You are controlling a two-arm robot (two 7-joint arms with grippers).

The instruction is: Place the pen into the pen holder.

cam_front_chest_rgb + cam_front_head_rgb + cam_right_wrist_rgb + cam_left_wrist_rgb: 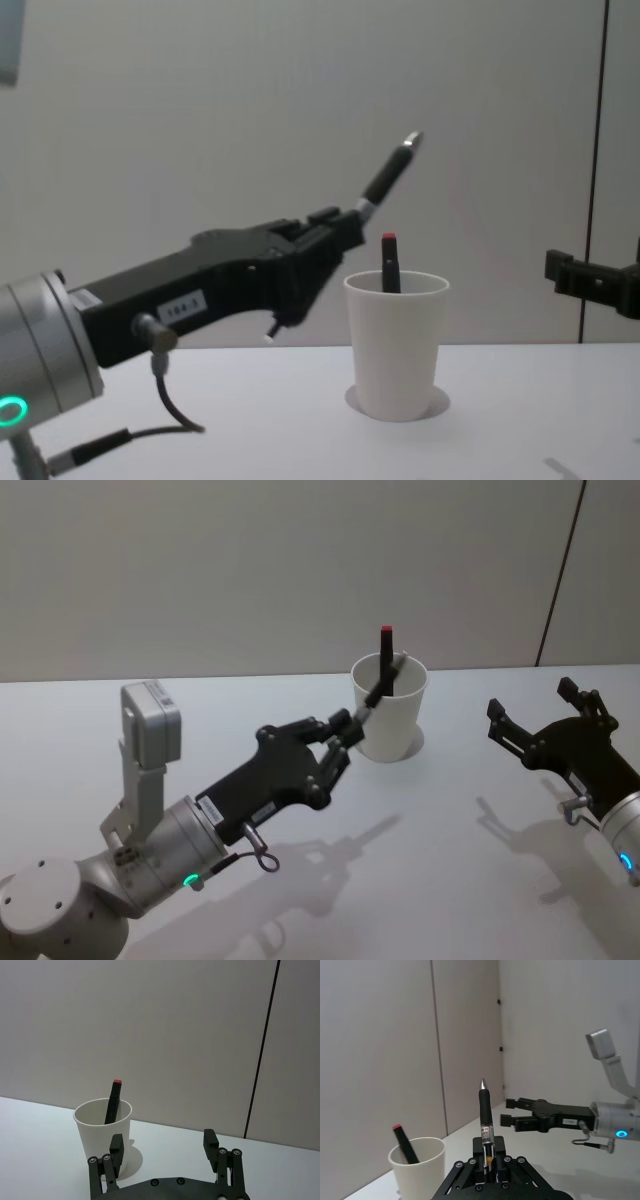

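The pen holder (392,720) is a white paper cup standing on the table, with a black red-capped pen (386,643) upright inside it. My left gripper (345,730) is shut on a second, dark pen (380,688) with a silver tip, just left of the cup. In the chest view this pen (390,172) slants up and to the right, its tip above the rim of the pen holder (395,345). The left wrist view shows the held pen (486,1120) sticking out from between the fingers. My right gripper (535,705) hovers open to the right of the cup, holding nothing.
The white table (430,860) stretches around the cup, with a plain grey wall behind. A dark vertical seam (560,575) runs down the wall at the right.
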